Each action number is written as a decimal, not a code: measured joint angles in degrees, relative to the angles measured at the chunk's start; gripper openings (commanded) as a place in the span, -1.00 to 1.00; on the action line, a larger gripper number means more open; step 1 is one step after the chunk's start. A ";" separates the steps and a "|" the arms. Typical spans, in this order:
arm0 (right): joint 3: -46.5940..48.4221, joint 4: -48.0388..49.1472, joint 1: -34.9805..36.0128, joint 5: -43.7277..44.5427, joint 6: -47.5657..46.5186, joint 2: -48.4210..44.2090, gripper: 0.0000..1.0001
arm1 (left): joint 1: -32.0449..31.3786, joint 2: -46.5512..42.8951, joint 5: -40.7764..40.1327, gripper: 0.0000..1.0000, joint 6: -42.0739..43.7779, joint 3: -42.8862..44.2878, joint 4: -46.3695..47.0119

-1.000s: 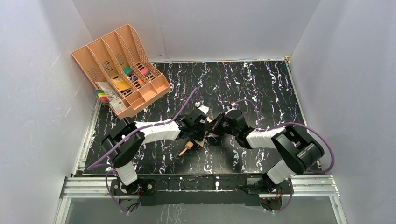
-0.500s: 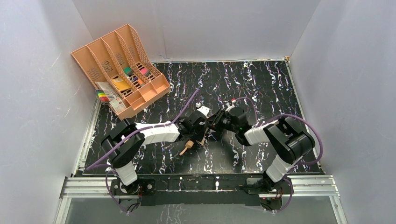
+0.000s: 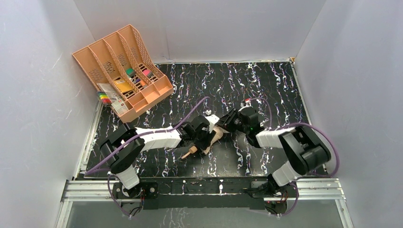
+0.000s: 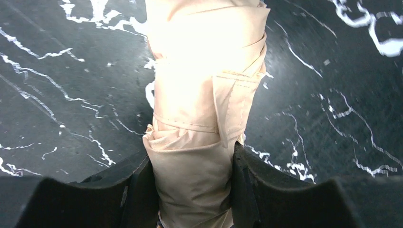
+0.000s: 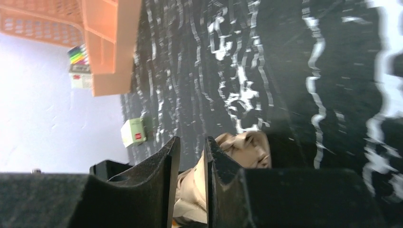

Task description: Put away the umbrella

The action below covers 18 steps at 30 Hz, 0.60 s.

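Observation:
The umbrella (image 3: 212,137) is a pale tan bundle of folded fabric lying at the middle of the black marbled table, its short tan handle (image 3: 190,152) pointing toward the near edge. My left gripper (image 3: 205,140) is shut on the umbrella (image 4: 204,95), with the fabric pressed between both fingers (image 4: 138,190). My right gripper (image 3: 227,122) hovers just right of the umbrella's far end. In the right wrist view its jaws (image 5: 192,142) stand a narrow gap apart, with the umbrella's fabric (image 5: 247,147) behind and below them, not pinched.
A peach-orange divided file tray (image 3: 142,102) stands at the far left corner, holding small coloured items, with markers (image 3: 103,97) beside it. The same tray (image 5: 111,47) shows in the right wrist view. White walls enclose the table on three sides.
My right gripper has gone from shut to parted, still beside the umbrella's far end. My left arm has shifted slightly right, still gripping the umbrella.

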 measured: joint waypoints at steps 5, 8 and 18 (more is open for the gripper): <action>2.19 -18.34 -1.42 7.15 -8.41 -9.79 -0.22 | -0.57 -0.66 4.61 -0.90 5.86 0.50 -2.64; 4.76 -28.48 -2.21 11.30 -13.99 -15.28 -0.17 | -0.96 -0.02 7.96 -0.29 10.51 2.93 -7.28; 8.00 -49.05 -3.06 13.81 -26.16 -25.07 -0.10 | -0.42 0.35 11.52 0.51 18.84 7.54 -16.59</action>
